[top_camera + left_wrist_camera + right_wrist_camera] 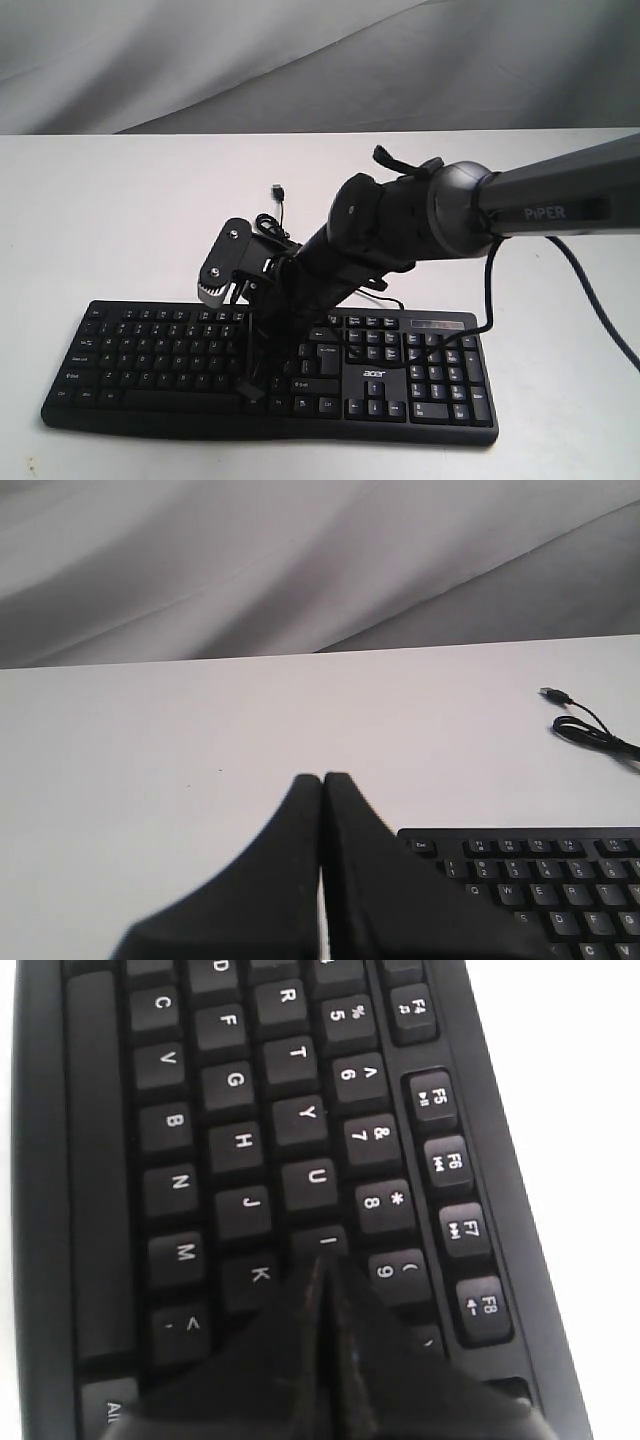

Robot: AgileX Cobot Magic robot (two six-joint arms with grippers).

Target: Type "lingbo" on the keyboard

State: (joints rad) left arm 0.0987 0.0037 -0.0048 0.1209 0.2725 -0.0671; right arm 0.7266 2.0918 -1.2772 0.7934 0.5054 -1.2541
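Observation:
The black keyboard point(150, 350) with white legends and an "acer" logo lies near the front edge of the white table point(100, 220). My right gripper point(253, 388) reaches in from the right over the middle of the keys and is shut on nothing. In the right wrist view its tips point(320, 1260) sit at the edge of the I key point(326, 1240), just past K; I cannot tell whether they touch it. My left gripper point(322, 777) is shut and empty, off the Esc corner of the keyboard point(540, 880). It is out of the exterior view.
The keyboard's thin black USB cable point(278, 192) lies coiled on the table behind it, its plug point(553, 694) free. The right arm's own cable point(590, 300) hangs over the number pad side. Grey cloth point(300, 60) backs the table.

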